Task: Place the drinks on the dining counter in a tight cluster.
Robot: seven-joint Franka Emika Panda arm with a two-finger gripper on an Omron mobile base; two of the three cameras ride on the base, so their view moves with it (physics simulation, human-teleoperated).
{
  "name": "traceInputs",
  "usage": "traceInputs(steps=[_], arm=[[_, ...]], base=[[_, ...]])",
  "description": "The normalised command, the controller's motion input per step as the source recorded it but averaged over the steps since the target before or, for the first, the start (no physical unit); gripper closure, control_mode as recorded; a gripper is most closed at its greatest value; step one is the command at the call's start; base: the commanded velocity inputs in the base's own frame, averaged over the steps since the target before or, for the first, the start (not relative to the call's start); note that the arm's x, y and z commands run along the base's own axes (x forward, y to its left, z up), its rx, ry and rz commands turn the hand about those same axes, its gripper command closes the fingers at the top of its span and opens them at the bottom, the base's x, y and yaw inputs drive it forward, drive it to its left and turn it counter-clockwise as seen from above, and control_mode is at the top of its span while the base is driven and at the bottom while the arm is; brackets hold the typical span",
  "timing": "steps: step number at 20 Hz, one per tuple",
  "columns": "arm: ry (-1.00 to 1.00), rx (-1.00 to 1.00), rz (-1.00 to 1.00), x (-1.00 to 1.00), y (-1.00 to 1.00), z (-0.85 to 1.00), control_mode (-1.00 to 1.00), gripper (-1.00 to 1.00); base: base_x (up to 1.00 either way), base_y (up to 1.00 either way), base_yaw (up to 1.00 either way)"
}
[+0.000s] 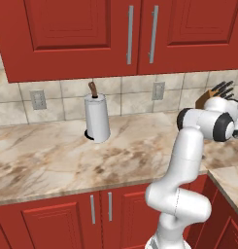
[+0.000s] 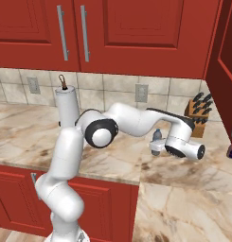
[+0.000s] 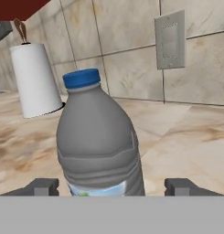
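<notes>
A small grey plastic bottle [image 3: 98, 141] with a blue cap stands upright on the marble wall counter [image 2: 22, 137], one of the drinks. My gripper [image 3: 111, 186] straddles its lower body. One dark fingertip [image 3: 40, 186] shows left of the bottle and one right of it, each with a gap to the plastic, so the gripper is open. From the right base view, the bottle [image 2: 156, 137] stands just in front of my hand, and the gripper [image 2: 157, 147] reaches it from the right. The dining counter is out of view.
A paper towel roll [image 1: 97, 119] [image 3: 35, 80] stands on its holder near the backsplash, left of the bottle. A knife block [image 2: 199, 113] sits in the corner to the right. Red cabinets [image 1: 115, 34] hang overhead. A wall outlet [image 3: 170, 41] is behind the bottle.
</notes>
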Motion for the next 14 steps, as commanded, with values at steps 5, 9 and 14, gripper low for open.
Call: traceInputs(steps=[5, 9, 14], arm=[[0.00, 0.00, 0.00, 0.00, 0.00, 0.00, -1.00, 1.00], [-0.05, 0.00, 0.00, -0.30, 0.03, 0.12, -1.00, 1.00], [-0.13, -0.05, 0.00, -0.97, 0.51, 0.54, -1.00, 1.00]], base=[[0.00, 0.00, 0.00], [0.00, 0.00, 0.00], [0.00, 0.00, 0.00]])
